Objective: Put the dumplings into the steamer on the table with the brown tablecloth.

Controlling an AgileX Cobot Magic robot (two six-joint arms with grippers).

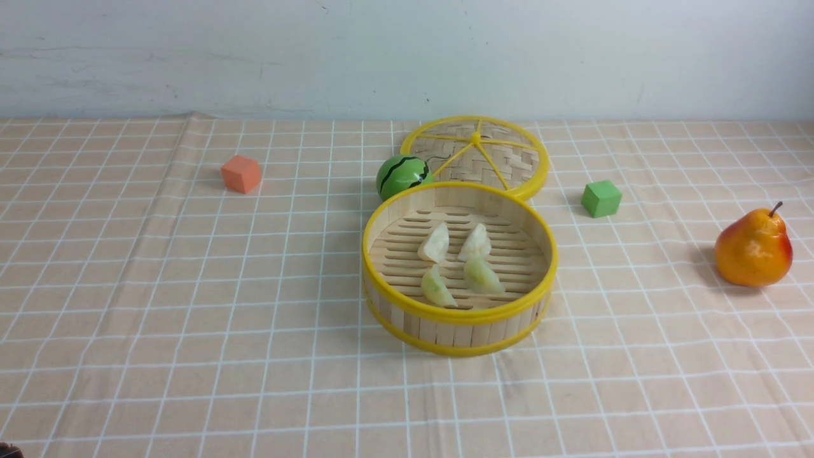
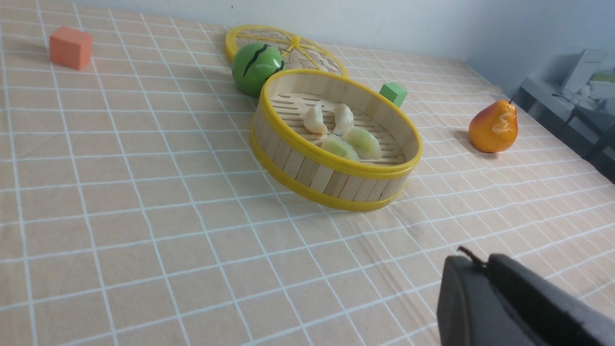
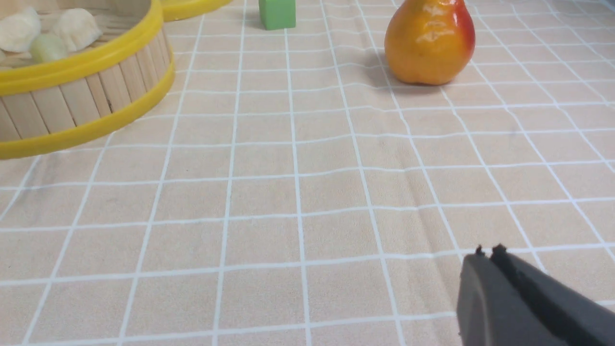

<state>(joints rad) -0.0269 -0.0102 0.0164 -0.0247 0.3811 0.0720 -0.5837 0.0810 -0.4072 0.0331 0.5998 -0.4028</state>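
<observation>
The steamer (image 1: 459, 316) stands mid-table on the brown tablecloth (image 1: 191, 318). On its slatted floor lie the dumplings: two whitish ones (image 1: 435, 243) side by side, and two pale green ones (image 1: 481, 276) nearer my side. In the left wrist view the steamer (image 2: 307, 150) and the dumplings (image 2: 314, 120) show well ahead of my left gripper (image 2: 483, 262), which is shut and empty above bare cloth. My right gripper (image 3: 487, 254) is also shut and empty, low over the cloth, with the steamer (image 3: 86, 62) off to one side. Neither gripper shows in the front view.
Behind the steamer lies a flat woven lid (image 1: 489, 152), with a small green watermelon ball (image 1: 402, 176) beside it. An orange cube (image 1: 241, 173) sits at the far left. A green cube (image 1: 601, 198) and a pear (image 1: 753, 248) sit to the right.
</observation>
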